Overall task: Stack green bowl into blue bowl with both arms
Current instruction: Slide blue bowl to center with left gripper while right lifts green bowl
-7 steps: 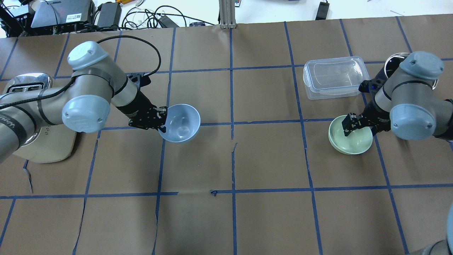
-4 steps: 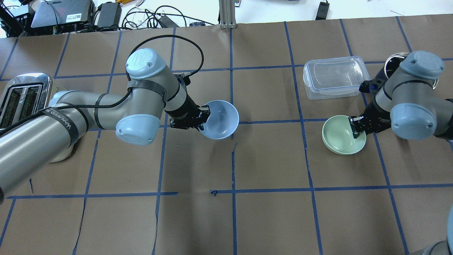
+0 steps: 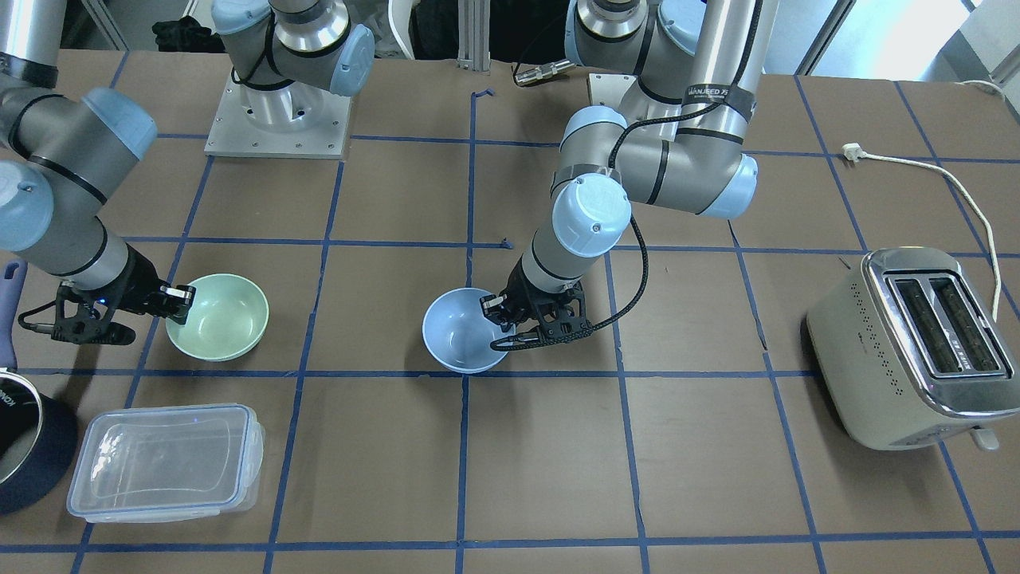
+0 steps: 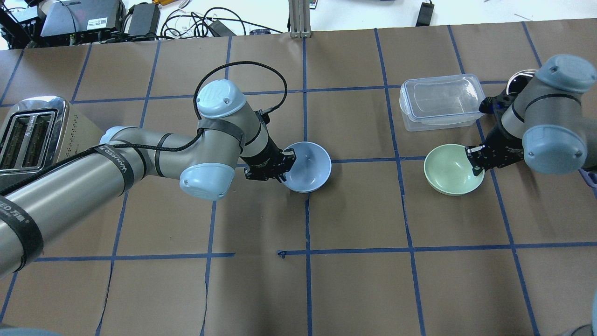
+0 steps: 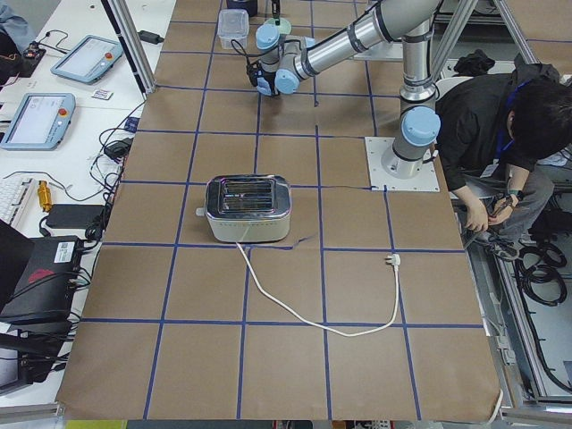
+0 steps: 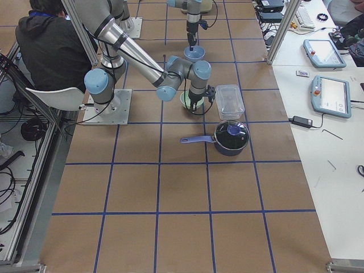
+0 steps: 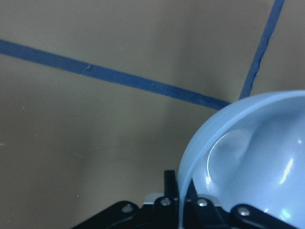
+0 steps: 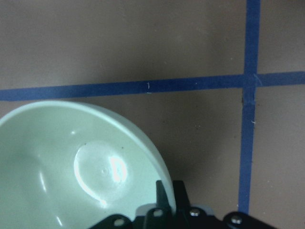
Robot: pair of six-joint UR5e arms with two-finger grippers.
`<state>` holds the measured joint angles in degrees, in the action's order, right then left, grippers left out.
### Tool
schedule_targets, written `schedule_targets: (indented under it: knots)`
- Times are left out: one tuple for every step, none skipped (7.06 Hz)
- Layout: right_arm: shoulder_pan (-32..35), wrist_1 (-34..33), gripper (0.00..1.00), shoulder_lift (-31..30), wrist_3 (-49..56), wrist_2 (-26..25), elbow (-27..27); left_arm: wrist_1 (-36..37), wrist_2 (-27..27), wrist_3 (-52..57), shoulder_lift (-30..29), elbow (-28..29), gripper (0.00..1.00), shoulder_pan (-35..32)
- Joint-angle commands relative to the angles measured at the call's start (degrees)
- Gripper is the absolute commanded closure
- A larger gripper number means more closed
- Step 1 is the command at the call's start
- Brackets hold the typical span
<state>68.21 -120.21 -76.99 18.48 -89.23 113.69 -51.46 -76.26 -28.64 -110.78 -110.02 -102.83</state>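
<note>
The blue bowl (image 4: 308, 169) is near the table's middle, and my left gripper (image 4: 285, 163) is shut on its near-left rim. It also shows in the front view (image 3: 460, 341) with the left gripper (image 3: 498, 307), and in the left wrist view (image 7: 252, 157), where the rim is pinched between the jaws. The green bowl (image 4: 448, 171) is on the right side, and my right gripper (image 4: 473, 158) is shut on its right rim. It also shows in the front view (image 3: 219, 323) and in the right wrist view (image 8: 71, 162). The bowls are about two grid squares apart.
A clear plastic container (image 4: 440, 100) stands behind the green bowl. A dark pot (image 3: 24, 438) with a lid is beside it, partly under my right arm. A toaster (image 4: 32, 126) stands at the far left with its cord (image 3: 956, 187) trailing. A person (image 5: 509, 134) sits beside the robot's base.
My left arm has carried the blue bowl rightward toward the table's middle. My right gripper has shut on the green bowl's rim, and the bowl has shifted slightly left.
</note>
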Motion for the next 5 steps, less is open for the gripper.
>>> schedule_targets:
  knots:
    - [-0.01,9.51,1.0,-0.35,0.15,0.55,-7.66,0.13,-0.21,-0.27,-0.67,-0.19,0.19,-0.09]
    - [0.25,9.99,1.0,-0.44,-0.02,1.07,-8.74,0.22,-0.12,-0.27,0.46,0.67,0.02,0.09]
    - [0.34,10.08,1.0,-0.61,-0.28,4.99,-8.84,-0.13,0.14,-0.36,0.47,1.47,0.0,0.35]
    - [1.3,10.08,1.0,-1.66,-0.46,7.04,-8.58,-0.66,-0.12,0.25,1.86,2.08,0.0,1.92]
    - [3.83,9.56,1.0,-1.76,-0.72,7.32,-8.84,-2.23,-0.12,3.47,3.97,3.39,0.0,5.33]
